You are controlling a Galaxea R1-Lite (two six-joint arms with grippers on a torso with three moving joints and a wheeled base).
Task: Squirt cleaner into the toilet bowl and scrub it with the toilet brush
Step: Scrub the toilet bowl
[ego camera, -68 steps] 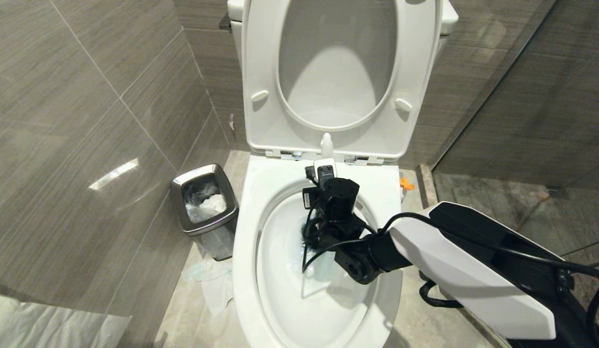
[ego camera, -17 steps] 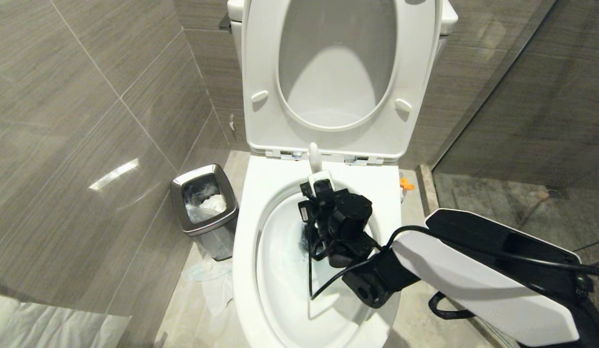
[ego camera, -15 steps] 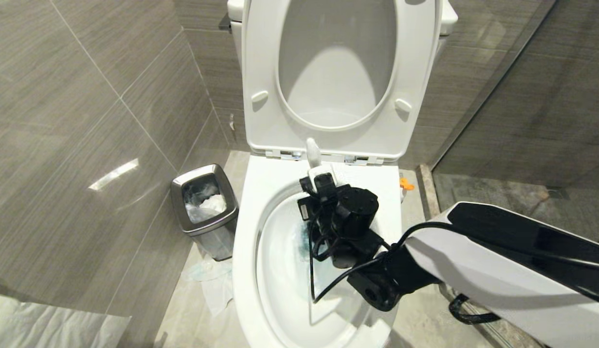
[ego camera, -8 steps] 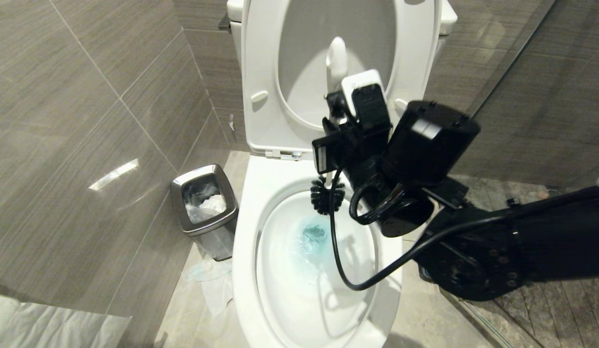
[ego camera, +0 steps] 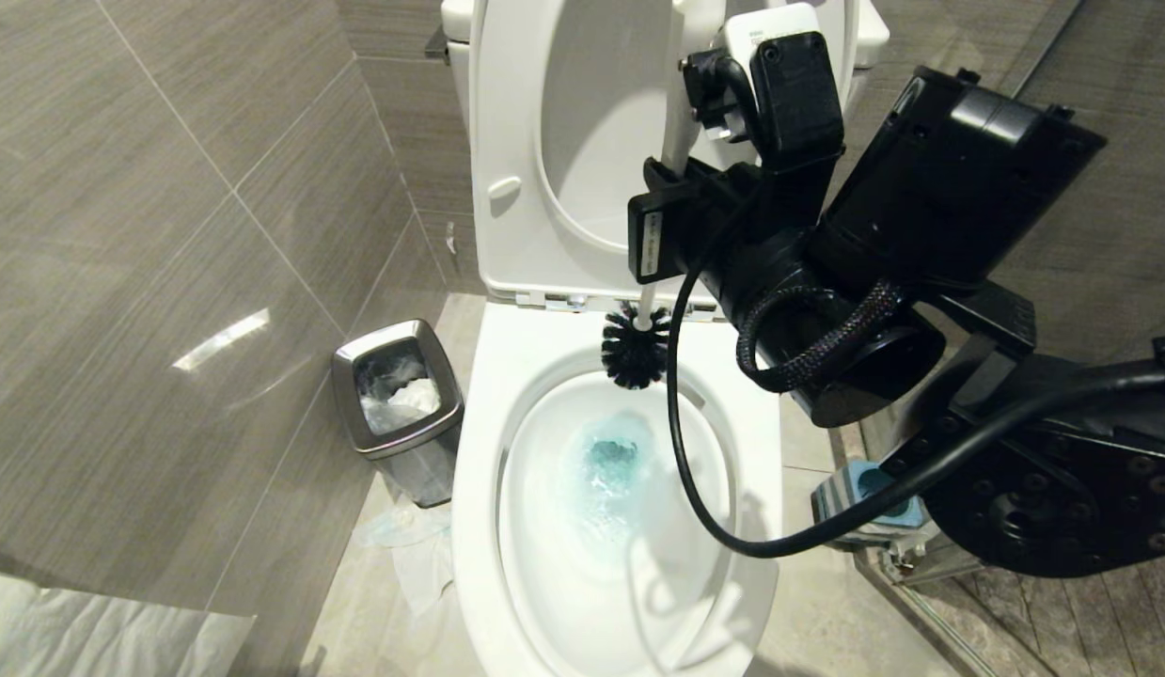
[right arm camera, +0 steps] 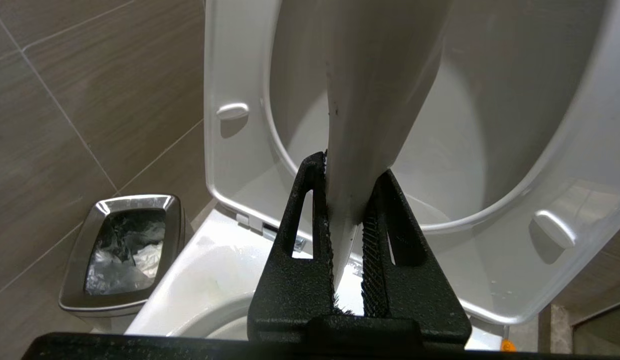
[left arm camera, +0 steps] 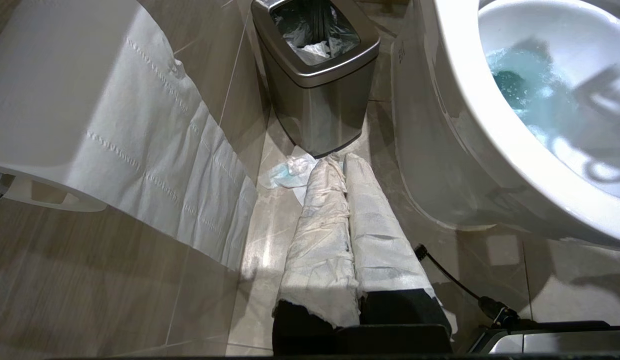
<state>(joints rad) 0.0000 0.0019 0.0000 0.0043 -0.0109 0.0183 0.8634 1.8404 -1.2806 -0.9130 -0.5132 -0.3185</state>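
Head view first: your right gripper [ego camera: 676, 202] hangs above the back rim of the glossy white ceramic toilet bowl [ego camera: 479, 489], fingers clamped on the whitish-grey handle of the slim toilet brush [ego camera: 636, 350]. Its black bristle head is clear of the water, over the rear rim. Turquoise-blue cleaner [ego camera: 610, 465] tints the water. You see a square steel waste bin [ego camera: 397, 400] on the floor to the left.

Left wrist view: paper-wrapped fingers [left arm camera: 320, 250] of your left gripper [left arm camera: 346, 235] lie together, pointing at the floor beside the bin.

Right wrist view: black ribbed fingers [right arm camera: 375, 250] pinch the handle.
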